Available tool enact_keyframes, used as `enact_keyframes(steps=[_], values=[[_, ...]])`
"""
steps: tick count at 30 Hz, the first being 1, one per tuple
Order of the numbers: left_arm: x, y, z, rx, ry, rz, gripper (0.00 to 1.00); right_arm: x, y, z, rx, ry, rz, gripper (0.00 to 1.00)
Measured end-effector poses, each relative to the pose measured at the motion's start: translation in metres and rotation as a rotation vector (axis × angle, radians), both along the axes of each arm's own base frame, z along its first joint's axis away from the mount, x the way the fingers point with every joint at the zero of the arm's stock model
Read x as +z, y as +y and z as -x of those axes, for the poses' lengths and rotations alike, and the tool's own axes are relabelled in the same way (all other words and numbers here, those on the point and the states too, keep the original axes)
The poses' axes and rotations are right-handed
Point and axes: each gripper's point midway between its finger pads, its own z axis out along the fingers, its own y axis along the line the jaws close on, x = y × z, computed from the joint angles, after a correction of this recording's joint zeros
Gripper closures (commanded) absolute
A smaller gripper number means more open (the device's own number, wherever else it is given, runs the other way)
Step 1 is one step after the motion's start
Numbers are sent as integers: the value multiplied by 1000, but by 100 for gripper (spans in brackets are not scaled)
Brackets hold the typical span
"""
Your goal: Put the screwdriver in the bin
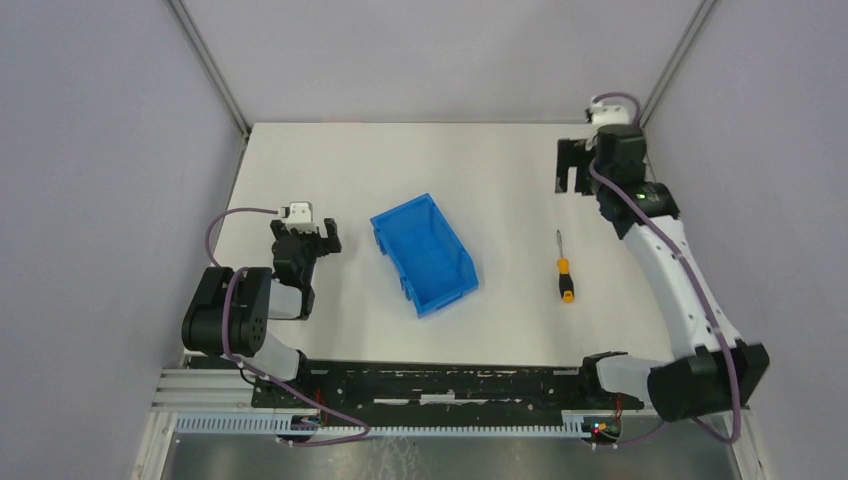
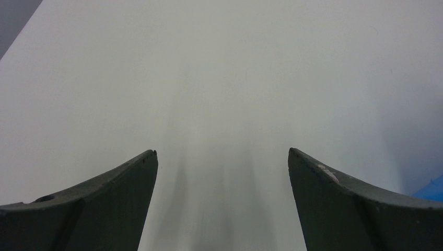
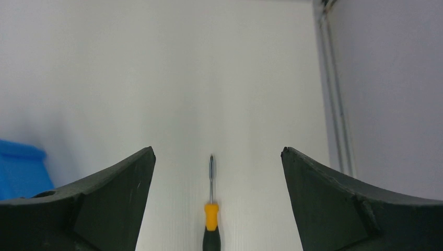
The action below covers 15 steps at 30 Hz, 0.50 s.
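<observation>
The screwdriver (image 1: 564, 272), with an orange-and-black handle and a thin shaft, lies on the white table right of the bin (image 1: 424, 252), tip pointing away from the arm bases. In the right wrist view the screwdriver (image 3: 211, 214) lies on the table beneath the gap between the fingers, untouched. My right gripper (image 1: 570, 176) (image 3: 218, 151) is open and empty, raised at the back right. My left gripper (image 1: 307, 236) (image 2: 222, 151) is open and empty over bare table, left of the blue bin. A corner of the bin (image 2: 431, 189) shows at the left wrist view's right edge, and part of the bin (image 3: 21, 172) at the right wrist view's left.
Grey walls with metal corner posts (image 1: 215, 70) enclose the table on the left, back and right. The right wall (image 3: 386, 94) stands close beside my right gripper. The arm bases sit on a black rail (image 1: 440, 385) at the near edge.
</observation>
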Motion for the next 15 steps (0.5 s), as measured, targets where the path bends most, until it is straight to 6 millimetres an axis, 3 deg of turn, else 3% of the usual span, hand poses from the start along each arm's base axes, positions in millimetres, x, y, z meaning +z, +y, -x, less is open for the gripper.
enact_keyframes(steps=[3,5,6,9,15], values=[[0,0,0,0,0,0,0,-123,3,9,27,323,26,16],[0,0,0,0,0,0,0,-201,2,42,39,553,40,20],[0,0,0,0,0,0,0,-226,0,59,41,635,45,21],[0,0,0,0,0,0,0,-263,-5,90,33,753,48,33],[0,0,0,0,0,0,0,-287,-9,101,15,779,19,95]])
